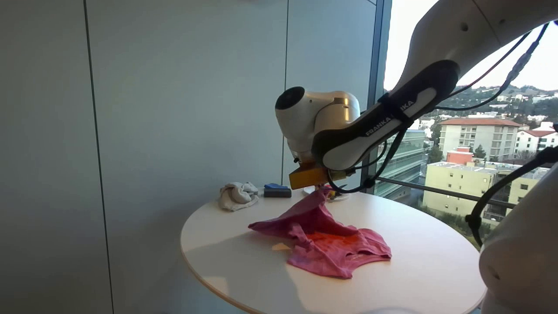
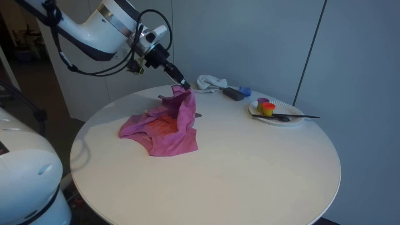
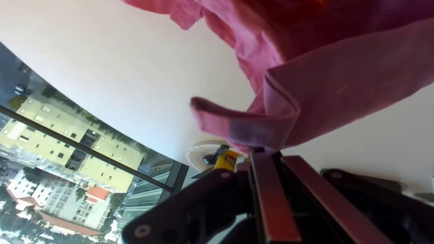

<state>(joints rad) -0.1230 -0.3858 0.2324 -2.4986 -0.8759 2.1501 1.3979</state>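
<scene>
A pink garment (image 2: 168,147) with an orange-red patch lies spread and rumpled on the round white table (image 2: 250,175). One edge of it is pulled up into a peak, where my gripper (image 2: 184,85) is shut on the fabric. In the wrist view the pink cloth (image 3: 339,81) fans out from the tips of the gripper (image 3: 269,152), a bluish-grey stain close to the pinched spot. The rest of the garment (image 1: 327,255) still touches the tabletop. Arm parts hide most of the fingers in an exterior view, and folds of cloth cover the fingertips in the wrist view.
Along the back stand a greyish crumpled cloth (image 2: 211,82), a dark block (image 2: 233,93) and a small blue item (image 2: 245,91). A paper plate (image 2: 292,109) carries two small tubs (image 2: 268,110) and dark utensils (image 2: 300,116). A wall and a window border the table.
</scene>
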